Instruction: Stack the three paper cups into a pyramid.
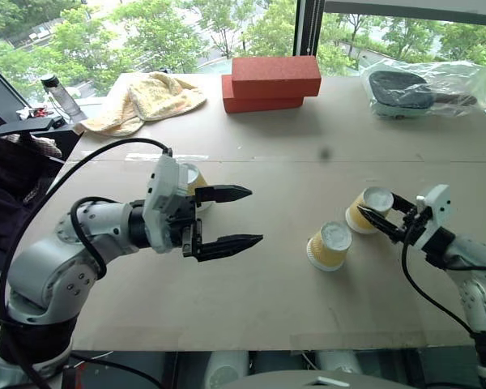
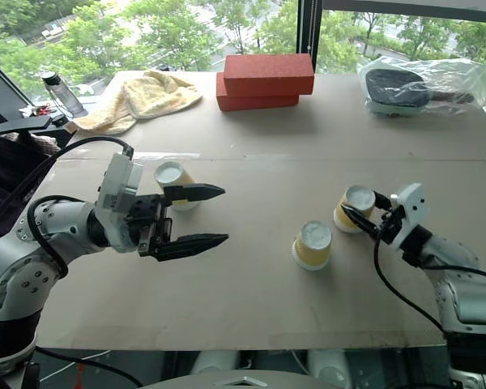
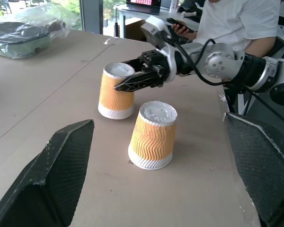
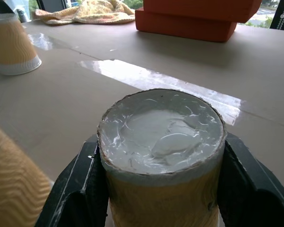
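Note:
Three yellow ribbed paper cups stand upside down on the brown table (image 1: 267, 300). The right cup (image 1: 364, 212) sits between the fingers of my right gripper (image 1: 377, 207), which is shut on it just under its white base; the right wrist view shows this cup (image 4: 162, 137) pressed on both sides. The middle cup (image 1: 330, 246) stands free just left of it. Behind my left gripper (image 1: 256, 215) stands the third cup (image 2: 172, 180), apart from its fingers. That gripper hovers wide open, holds nothing, and points toward the other two cups.
Two stacked red bricks (image 1: 271, 81) lie at the back centre, with a yellow towel (image 1: 146, 101) and a bottle (image 1: 58, 93) at the back left. A plastic bag with a dark object (image 1: 425, 87) lies at the back right. A seated person (image 3: 236, 23) is beyond the table's right side.

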Controlling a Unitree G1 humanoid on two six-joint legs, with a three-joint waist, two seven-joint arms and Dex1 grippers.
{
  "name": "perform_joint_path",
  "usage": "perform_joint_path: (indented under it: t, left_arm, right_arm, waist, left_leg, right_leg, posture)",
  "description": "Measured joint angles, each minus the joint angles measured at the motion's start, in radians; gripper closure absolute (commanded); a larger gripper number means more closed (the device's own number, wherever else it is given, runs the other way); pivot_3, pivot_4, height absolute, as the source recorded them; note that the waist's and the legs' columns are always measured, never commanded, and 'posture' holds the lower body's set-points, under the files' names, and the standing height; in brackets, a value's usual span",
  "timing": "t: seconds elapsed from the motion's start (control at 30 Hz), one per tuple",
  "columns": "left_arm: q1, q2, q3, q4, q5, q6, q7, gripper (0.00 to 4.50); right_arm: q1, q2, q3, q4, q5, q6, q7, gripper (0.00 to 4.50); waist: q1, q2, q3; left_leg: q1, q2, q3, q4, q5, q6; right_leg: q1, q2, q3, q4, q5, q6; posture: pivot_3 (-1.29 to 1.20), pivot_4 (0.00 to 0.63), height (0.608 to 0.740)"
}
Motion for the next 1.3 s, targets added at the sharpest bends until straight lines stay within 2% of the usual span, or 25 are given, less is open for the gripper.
perform_joint_path:
  t: [0.2,0.4,0.47,0.5,0.57,0.73,0.83,0.93,1.03,1.13,1.17,1.23,1.3]
  left_arm:
    - [-0.009,0.007,-0.019,0.024,0.012,-0.003,-0.033,0.00]
    - [-0.029,0.007,-0.031,0.042,0.029,-0.004,-0.054,0.00]
    - [-0.033,0.007,-0.031,0.046,0.031,-0.005,-0.060,0.00]
    - [-0.039,0.007,-0.033,0.049,0.033,-0.005,-0.063,0.00]
    - [-0.046,0.007,-0.035,0.054,0.039,-0.006,-0.065,0.00]
    - [-0.046,-0.007,-0.038,0.064,0.068,-0.033,-0.053,0.00]
    - [-0.024,-0.063,-0.022,0.059,0.082,-0.062,0.017,0.00]
    - [0.030,-0.163,-0.003,0.008,0.097,-0.098,0.132,0.00]
    - [0.077,-0.204,0.008,-0.015,0.129,-0.132,0.196,0.00]
    - [0.108,-0.294,0.012,-0.019,0.199,-0.199,0.295,0.00]
    - [0.118,-0.353,0.011,-0.022,0.271,-0.252,0.377,0.00]
    - [0.134,-0.378,0.008,-0.025,0.325,-0.287,0.425,0.00]
    - [0.203,-0.432,0.002,-0.021,0.456,-0.357,0.524,0.00]
  right_arm:
    - [0.179,-0.025,-0.033,-0.115,0.032,-0.021,0.047,2.36]
    - [0.220,-0.014,-0.010,-0.157,0.023,-0.047,0.045,2.36]
    - [0.221,-0.014,-0.009,-0.159,0.023,-0.047,0.044,1.31]
    - [0.222,-0.015,-0.007,-0.162,0.024,-0.047,0.045,1.00]
    - [0.231,-0.015,0.007,-0.164,0.032,-0.044,0.051,0.03]
    - [0.286,-0.032,-0.017,-0.197,0.073,-0.038,0.073,0.03]
    - [0.326,-0.068,-0.086,-0.231,0.100,-0.037,0.085,0.03]
    - [0.357,-0.123,-0.179,-0.273,0.169,-0.002,0.111,0.03]
    - [0.350,-0.151,-0.228,-0.283,0.208,0.017,0.122,0.03]
    - [0.291,-0.178,-0.239,-0.279,0.244,0.044,0.121,0.03]
    - [0.220,-0.190,-0.238,-0.279,0.273,0.062,0.120,0.03]
    - [0.175,-0.195,-0.229,-0.280,0.290,0.069,0.120,0.03]
    - [0.093,-0.201,-0.187,-0.282,0.322,0.093,0.123,0.03]
  waist:
    - [-0.009,0.000,0.000]
    - [-0.009,0.000,0.000]
    - [-0.008,0.000,0.000]
    - [-0.008,0.000,0.000]
    - [-0.006,0.000,0.000]
    - [-0.003,0.000,0.001]
    - [0.002,0.000,0.001]
    - [0.002,-0.001,0.001]
    - [0.002,-0.002,0.001]
    - [0.002,-0.002,0.001]
    - [0.000,-0.002,0.001]
    - [0.000,-0.003,0.001]
    - [0.000,-0.003,0.001]
  left_leg:
    - [0.002,0.000,0.001,0.000,-0.001,0.002]
    - [0.002,0.000,0.001,0.000,-0.001,0.002]
    - [0.002,0.000,0.001,0.000,-0.001,0.002]
    - [0.002,0.000,0.001,0.000,-0.001,0.002]
    - [0.002,0.000,0.000,0.000,-0.001,0.002]
    - [0.001,0.000,0.001,0.000,-0.001,0.002]
    - [0.001,0.000,0.001,0.001,-0.001,0.002]
    - [0.001,0.000,0.000,0.001,-0.001,0.002]
    - [0.002,0.000,0.000,0.001,-0.001,0.002]
    - [0.002,0.000,0.000,0.001,-0.001,0.003]
    - [0.002,-0.001,0.001,0.002,-0.002,0.003]
    - [0.002,-0.001,0.000,0.002,-0.002,0.003]
    - [0.001,-0.001,0.000,0.002,-0.002,0.003]
  right_leg:
    - [0.001,0.001,0.001,0.001,0.000,0.000]
    - [0.001,0.001,0.001,0.001,0.000,0.000]
    - [0.001,0.001,0.001,0.001,0.000,0.000]
    - [0.001,0.001,0.000,0.001,0.000,0.000]
    - [0.001,0.001,0.000,0.001,0.000,0.000]
    - [0.001,0.001,0.001,0.000,0.000,0.000]
    - [0.001,0.001,0.001,0.000,0.000,0.000]
    - [0.001,0.001,0.005,0.000,0.000,0.000]
    - [0.001,0.001,0.005,0.000,0.000,0.000]
    - [0.001,0.002,0.005,0.001,0.000,0.000]
    - [0.002,0.001,0.006,0.001,0.000,0.000]
    - [0.001,0.002,0.006,0.001,0.000,0.000]
    - [0.001,0.001,0.006,0.000,0.000,0.000]
  posture:
    - [0.00,0.150,0.730]
    - [0.00,0.150,0.730]
    - [0.00,0.150,0.730]
    - [0.00,0.150,0.730]
    - [0.00,0.150,0.730]
    - [0.00,0.150,0.730]
    - [0.00,0.150,0.730]
    - [0.00,0.150,0.730]
    - [0.00,0.150,0.730]
    - [0.00,0.150,0.730]
    - [0.00,0.150,0.730]
    - [0.00,0.150,0.730]
    - [0.00,0.150,0.730]
